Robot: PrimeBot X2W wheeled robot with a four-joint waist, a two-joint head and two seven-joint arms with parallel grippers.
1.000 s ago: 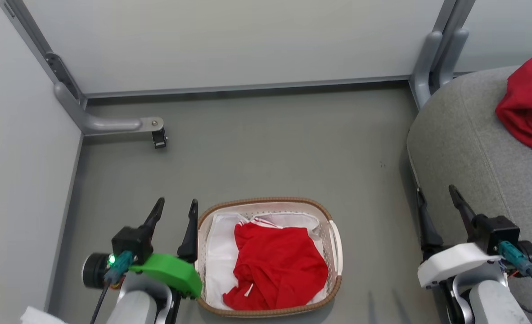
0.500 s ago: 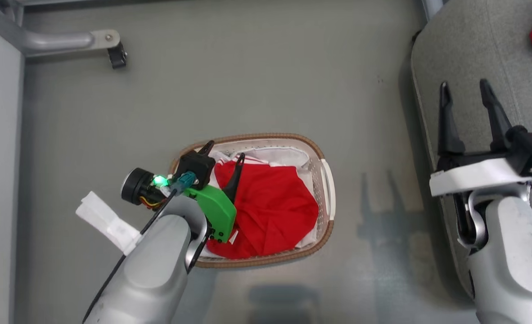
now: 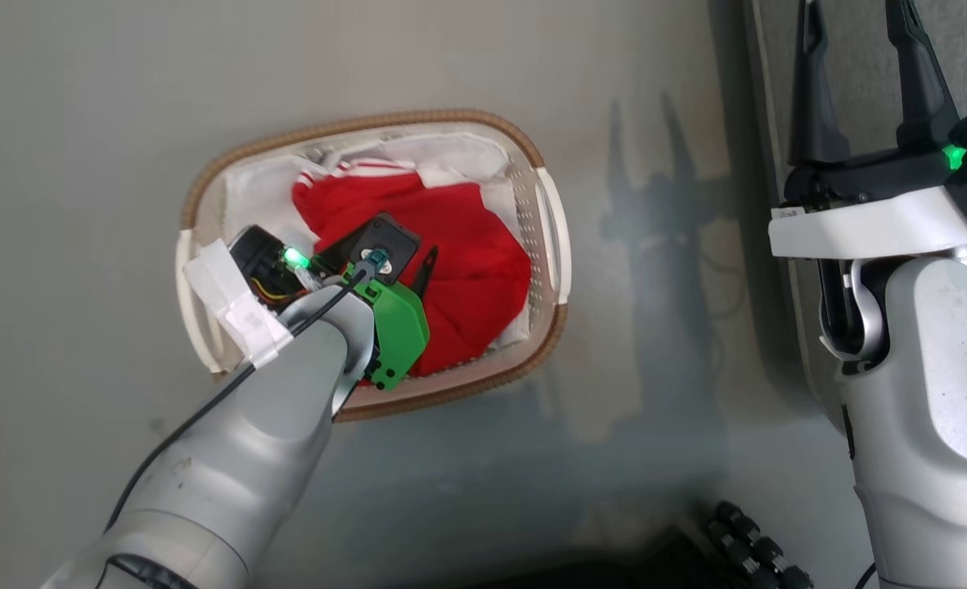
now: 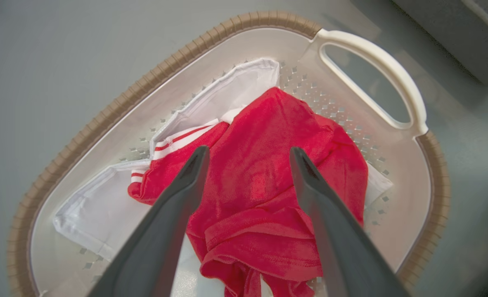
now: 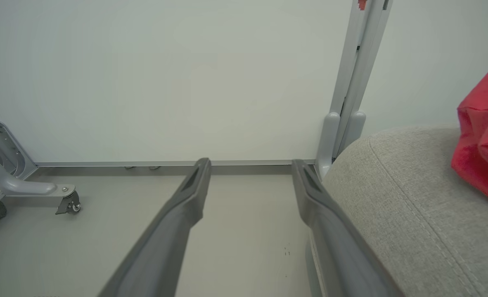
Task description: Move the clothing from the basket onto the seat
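We count 1 basket (image 3: 353,123) on the grey floor (image 3: 83,164), w/ 2 cream handles (image 3: 550,237), 1 on each short side. Inside it lies 1 crumpled heap of red clothing (image 4: 277,165) on top of 1 white lining cloth (image 4: 99,206). How many garments make up the heap we can't tell. A hem w/ white stripes (image 4: 178,140) shows at the heap's edge.

The left gripper (image 4: 248,154) is still above the basket. Its 2 dark fingers (image 4: 169,206) are spread wide over the middle of the red heap, w/ nothing pinched btw them. Whether the tips touch the fabric we can't tell.

The right gripper (image 5: 250,165) is spread wide too: 2 fingers, empty, held in the air well apart from the basket. It sits at the rounded edge of the seat (image 5: 413,214), & in the right wrist view 1 finger overlaps that edge. 1 more red garment (image 5: 483,136) lies on the seat, cut off by the view's right border. So we have 2 red lots in all: 1 in the basket, 1 on the seat.

Beyond the right gripper we see 1 pale wall panel (image 5: 165,82), 2 grey posts (image 5: 343,123) side by side just next to the seat, & 1 caster (image 5: 68,204) on a grey frame foot at the left.
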